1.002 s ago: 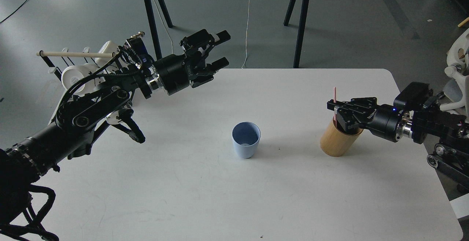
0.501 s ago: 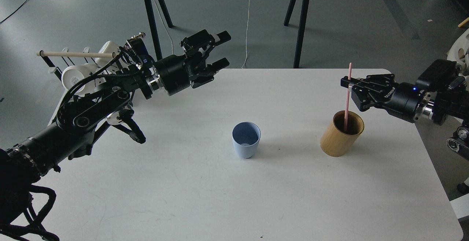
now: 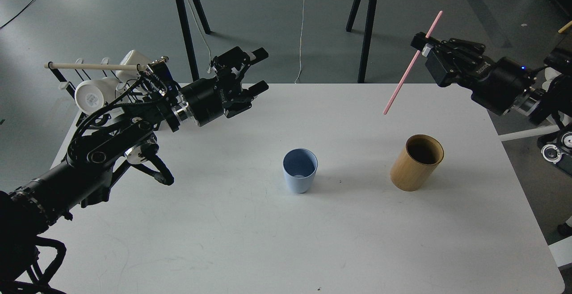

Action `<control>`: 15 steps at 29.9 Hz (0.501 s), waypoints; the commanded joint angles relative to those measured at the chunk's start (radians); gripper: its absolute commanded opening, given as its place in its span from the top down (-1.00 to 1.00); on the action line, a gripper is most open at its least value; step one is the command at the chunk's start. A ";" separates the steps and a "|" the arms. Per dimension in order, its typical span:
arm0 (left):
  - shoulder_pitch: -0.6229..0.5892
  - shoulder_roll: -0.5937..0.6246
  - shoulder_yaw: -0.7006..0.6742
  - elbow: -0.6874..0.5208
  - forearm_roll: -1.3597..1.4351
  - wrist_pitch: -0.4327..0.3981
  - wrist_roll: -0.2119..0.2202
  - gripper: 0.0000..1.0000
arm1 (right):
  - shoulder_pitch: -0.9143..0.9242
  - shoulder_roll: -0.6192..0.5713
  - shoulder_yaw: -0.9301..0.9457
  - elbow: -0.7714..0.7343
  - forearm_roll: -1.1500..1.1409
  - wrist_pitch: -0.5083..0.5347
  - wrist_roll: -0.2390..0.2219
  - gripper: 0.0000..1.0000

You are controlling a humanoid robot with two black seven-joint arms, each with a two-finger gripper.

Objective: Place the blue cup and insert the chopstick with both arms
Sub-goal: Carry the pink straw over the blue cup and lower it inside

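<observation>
Head view
Task progress: the blue cup (image 3: 300,170) stands upright on the white surface (image 3: 250,240), so placing appears done; insertion is not yet done, since the chopstick (image 3: 412,64) is in the air and the cup shows nothing inside it.
Remaining, by judgement: carry the stick toward 8 o'clock, bring it nearer vertical over the cup mouth, lower it in, let go.
Blue cup, position: near the middle of the surface, well apart from both claws.
Blue cup, look: pale-blue tapered tumbler, no handle, darker blue inside, mouth open upward.
Chopstick, position: aloft at 1 o'clock from the cup, above the far right part of the surface.
Chopstick, look: thin, straight, pink; tilted, upper end toward 1 o'clock, lower end toward 7 o'clock.
Right claw (image 3: 423,47): pinching the chopstick near its upper third, fingers pressed onto it.
Left claw (image 3: 255,71): fingers spread, holding nothing, raised over the far left of the surface at 11 o'clock from the cup.
Wooden holder (image 3: 416,163): tan cylinder at 3 o'clock from the cup, standing upright, nothing seen inside, clear of the stick's lower end.
White mugs (image 3: 91,97): on a rack off the left edge, behind the left arm.
</observation>
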 commanded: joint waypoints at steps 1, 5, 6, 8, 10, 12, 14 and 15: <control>0.009 0.014 0.000 0.014 -0.024 0.000 0.000 -0.96 | -0.029 0.096 -0.023 0.002 -0.002 -0.062 0.000 0.93; 0.032 0.031 0.000 0.022 -0.068 0.000 0.000 -0.96 | -0.031 0.176 -0.047 0.002 -0.022 -0.078 0.000 0.94; 0.033 0.034 0.000 0.022 -0.071 0.000 0.000 -0.96 | -0.031 0.192 -0.053 -0.001 -0.040 -0.079 0.000 0.94; 0.038 0.034 0.000 0.022 -0.071 0.000 0.000 -0.97 | -0.031 0.225 -0.066 -0.007 -0.085 -0.081 0.000 0.94; 0.045 0.034 0.000 0.022 -0.073 0.000 0.000 -0.97 | -0.034 0.246 -0.081 -0.018 -0.110 -0.081 0.000 0.94; 0.045 0.034 0.000 0.022 -0.073 0.000 0.000 -0.97 | -0.034 0.265 -0.112 -0.027 -0.119 -0.081 0.000 0.94; 0.045 0.032 0.000 0.022 -0.073 0.000 0.000 -0.97 | -0.034 0.277 -0.129 -0.037 -0.119 -0.082 0.000 0.94; 0.047 0.032 0.000 0.022 -0.073 0.000 0.000 -0.97 | -0.034 0.280 -0.133 -0.045 -0.119 -0.085 0.000 0.94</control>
